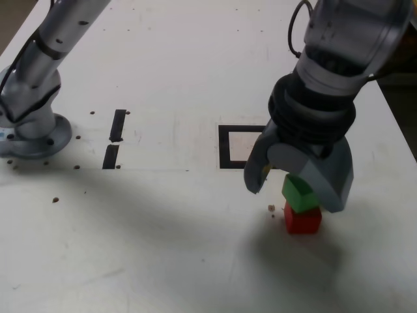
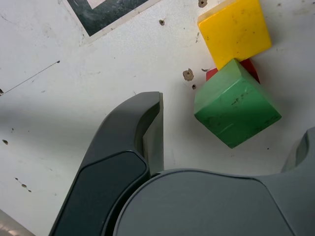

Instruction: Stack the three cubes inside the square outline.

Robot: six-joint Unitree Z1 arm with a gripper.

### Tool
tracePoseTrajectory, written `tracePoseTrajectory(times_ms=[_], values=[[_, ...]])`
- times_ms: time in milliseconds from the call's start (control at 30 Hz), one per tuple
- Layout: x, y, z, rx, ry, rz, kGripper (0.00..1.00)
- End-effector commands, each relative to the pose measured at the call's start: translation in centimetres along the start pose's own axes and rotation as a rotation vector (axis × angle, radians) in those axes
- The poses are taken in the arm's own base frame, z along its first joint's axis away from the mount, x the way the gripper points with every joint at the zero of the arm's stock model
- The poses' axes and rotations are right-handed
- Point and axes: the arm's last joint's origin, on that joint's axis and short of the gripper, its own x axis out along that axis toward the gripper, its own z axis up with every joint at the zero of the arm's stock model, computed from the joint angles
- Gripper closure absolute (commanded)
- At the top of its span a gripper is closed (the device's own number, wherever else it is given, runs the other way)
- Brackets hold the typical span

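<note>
Cube [image 2: 251, 70], red — mostly hidden; wrist view

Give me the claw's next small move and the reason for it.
Probably ease the claw down over the green cube, then close: its jaws stand open on either side of that cube, which sits on the red cube, outside the black square outline.
</note>
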Motion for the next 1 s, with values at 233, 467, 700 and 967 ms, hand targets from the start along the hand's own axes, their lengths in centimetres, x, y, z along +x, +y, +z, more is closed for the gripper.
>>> tracePoseTrajectory(times_ms=[233, 467, 700, 967], values=[[0.9, 0.4, 1.5, 0.007, 0.001, 0.011, 0.13], [1.6, 0.7, 2.1, 0.004, 0.016, 0.035, 0.2], [1.8, 0.8, 2.1, 0.0, 0.024, 0.039, 0.49], [0.9, 0.8, 1.5, -0.02, 0.006, 0.041, 0.67]])
